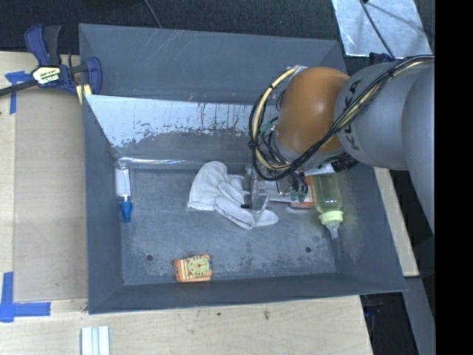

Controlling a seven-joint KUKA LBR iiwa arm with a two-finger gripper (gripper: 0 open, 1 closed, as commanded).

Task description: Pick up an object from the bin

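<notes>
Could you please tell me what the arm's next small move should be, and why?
Probably a straight descent onto the white crumpled cloth to grasp it. The gripper sits above the cloth's right part in the middle of the bin, and the cloth lies on the floor, not lifted. The yellow-green bottle lies close to the view's right, so drifting that way looks unwise.

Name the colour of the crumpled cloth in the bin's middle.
The cloth is white, clearest in the camera view.

At my claw (256, 200) lies soft, wrinkly white cloth (214, 187). Right of it is a smooth, shiny plastic bottle (327, 193). The grey metal bin (177, 128) looks dull and scratched.
</notes>
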